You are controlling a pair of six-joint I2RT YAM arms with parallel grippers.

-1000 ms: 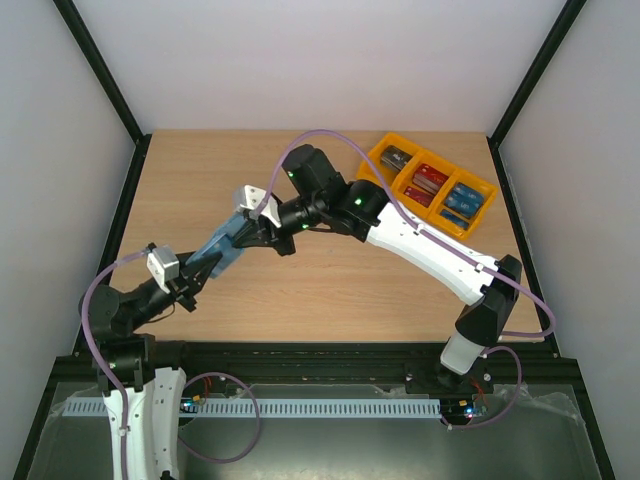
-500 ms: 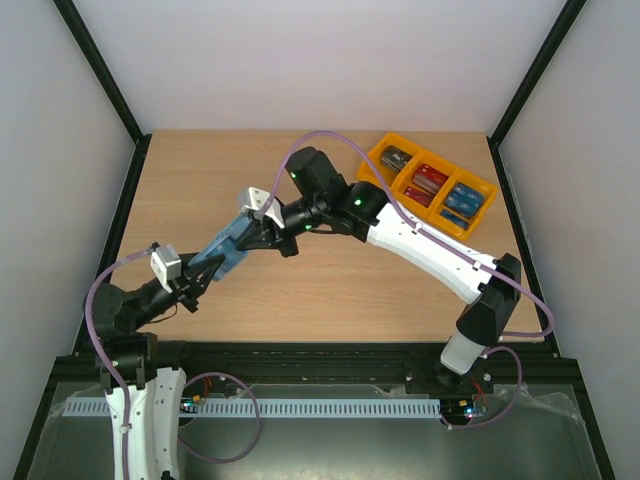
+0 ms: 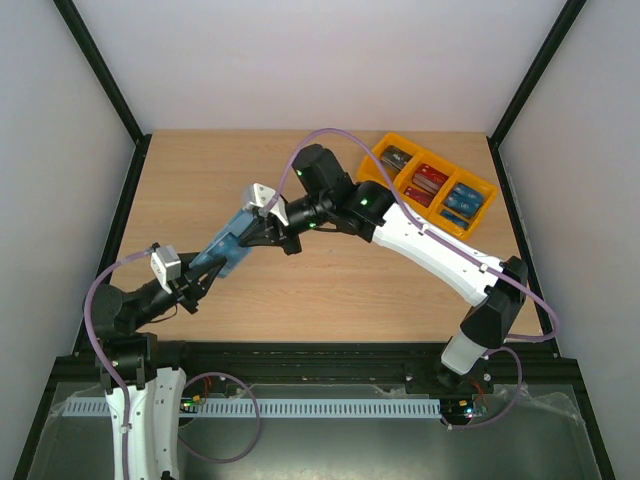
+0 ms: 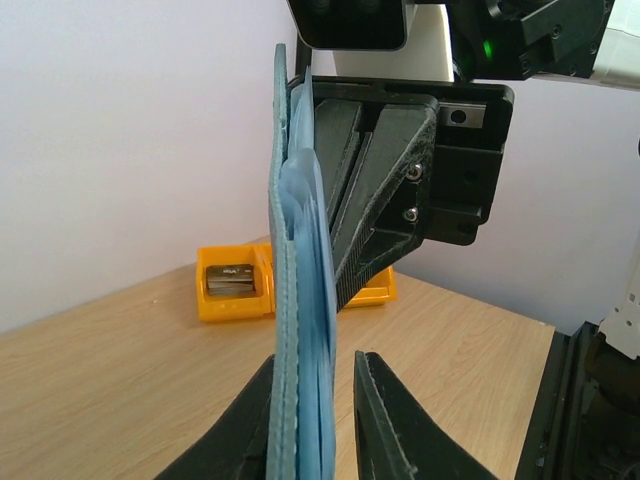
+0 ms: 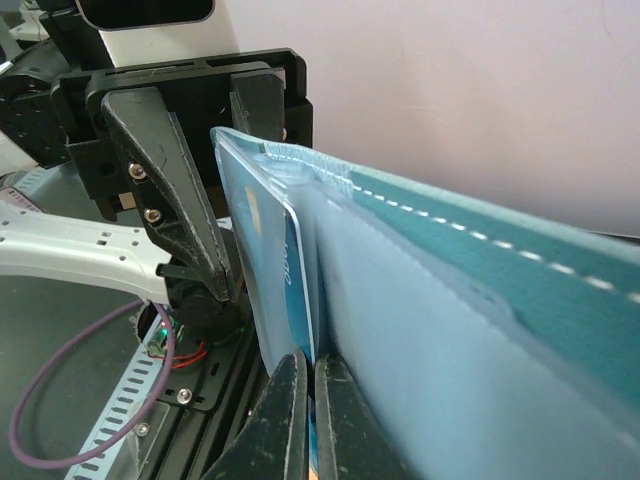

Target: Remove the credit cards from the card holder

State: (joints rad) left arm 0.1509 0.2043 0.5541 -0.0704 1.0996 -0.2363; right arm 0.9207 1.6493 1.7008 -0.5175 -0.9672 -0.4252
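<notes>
The teal-blue card holder [image 3: 226,244] hangs above the table between both grippers. In the left wrist view it stands edge-on [image 4: 298,300]. It leans on one finger of my left gripper [image 4: 315,362] [image 3: 198,272], and a gap separates it from the other finger, so this gripper is open. My right gripper [image 5: 312,360] [image 3: 243,234] is shut on the edge of a blue credit card [image 5: 292,285] that sits in a clear pocket of the card holder [image 5: 450,330].
An orange three-compartment tray [image 3: 490,190] [image 4: 215,305] stands at the back right of the table. It holds grey cards [image 3: 397,160], red cards [image 3: 428,185] and blue cards [image 3: 463,198]. Black frame rails run along the table's sides.
My left gripper's jaws have parted a little, leaving a gap beside the card holder. The right arm and the card holder have shifted slightly up and away.
</notes>
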